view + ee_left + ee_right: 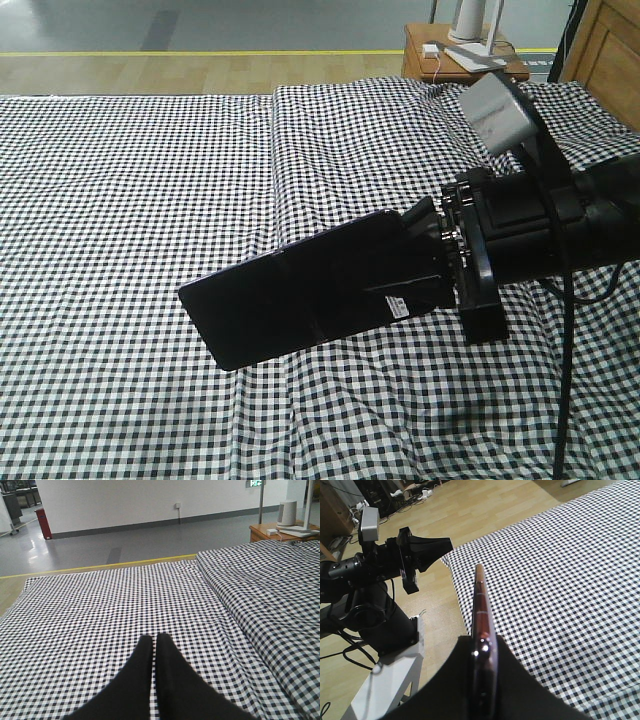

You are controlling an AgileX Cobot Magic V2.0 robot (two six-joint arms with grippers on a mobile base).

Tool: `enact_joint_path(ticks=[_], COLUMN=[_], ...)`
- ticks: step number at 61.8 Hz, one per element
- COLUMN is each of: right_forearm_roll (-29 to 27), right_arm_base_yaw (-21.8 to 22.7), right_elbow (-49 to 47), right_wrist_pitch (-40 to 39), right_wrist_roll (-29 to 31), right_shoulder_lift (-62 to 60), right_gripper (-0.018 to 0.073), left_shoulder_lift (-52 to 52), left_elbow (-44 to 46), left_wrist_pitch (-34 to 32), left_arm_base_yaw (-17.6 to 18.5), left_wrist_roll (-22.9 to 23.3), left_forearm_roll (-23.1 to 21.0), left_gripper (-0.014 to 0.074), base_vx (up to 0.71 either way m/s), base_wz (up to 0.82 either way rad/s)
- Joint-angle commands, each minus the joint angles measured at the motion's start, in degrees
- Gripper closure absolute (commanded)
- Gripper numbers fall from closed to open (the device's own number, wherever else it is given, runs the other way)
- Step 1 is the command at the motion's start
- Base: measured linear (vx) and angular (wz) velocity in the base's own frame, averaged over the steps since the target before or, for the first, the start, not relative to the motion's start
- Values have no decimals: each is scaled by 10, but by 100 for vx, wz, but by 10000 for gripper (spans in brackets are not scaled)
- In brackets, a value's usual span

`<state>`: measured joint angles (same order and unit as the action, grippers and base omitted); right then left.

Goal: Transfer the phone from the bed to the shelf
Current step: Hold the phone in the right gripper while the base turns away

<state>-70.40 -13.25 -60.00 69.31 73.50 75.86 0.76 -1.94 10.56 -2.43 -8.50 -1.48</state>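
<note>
The phone (310,290) is a glossy black slab with a small white sticker, held clear above the bed (130,200), whose sheet is black-and-white gingham. My right gripper (420,255) reaches in from the right and is shut on the phone's sticker end. In the right wrist view the phone (481,600) stands edge-on, its pinkish rim between the two black fingers (515,680) of that gripper (482,639). My left gripper (152,637) is shut on nothing, held level at the bed's near edge, and shows in the right wrist view too (445,544). The shelf is out of view.
A small reddish-brown side table (460,50) with white items stands beyond the bed's far right corner. Panelled wooden furniture (605,50) sits at the far right. A raised fold in the sheet (275,150) runs down the bed. The robot's base (380,625) stands on wooden floor beside the bed.
</note>
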Motion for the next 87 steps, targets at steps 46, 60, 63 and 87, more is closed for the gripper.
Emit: enact_joint_path(ticks=[46,60,63,87], right_forearm_roll=[-54,-54,-54,-54], right_arm_base_yaw=[1,1,1,1], right_elbow=[-15,-15,-15,-15], right_wrist_pitch=[44,44,44,44], right_wrist_roll=[2,2,2,2], right_shoulder_lift=[-17,-17,-17,-17], right_gripper=[561,561,561,561], left_shoulder_lift=[8,8,8,8], left_elbow=[12,12,12,12], left_wrist_pitch=[-41,-41,-41,-41], left_arm_base_yaw=[2,2,2,2], left_wrist_roll=[3,3,3,3], left_forearm_roll=[-5,-5,-5,-5], left_gripper=[595,595,595,595], base_vx=[0,-1,-2,-4], base_wz=[0,2,7,16])
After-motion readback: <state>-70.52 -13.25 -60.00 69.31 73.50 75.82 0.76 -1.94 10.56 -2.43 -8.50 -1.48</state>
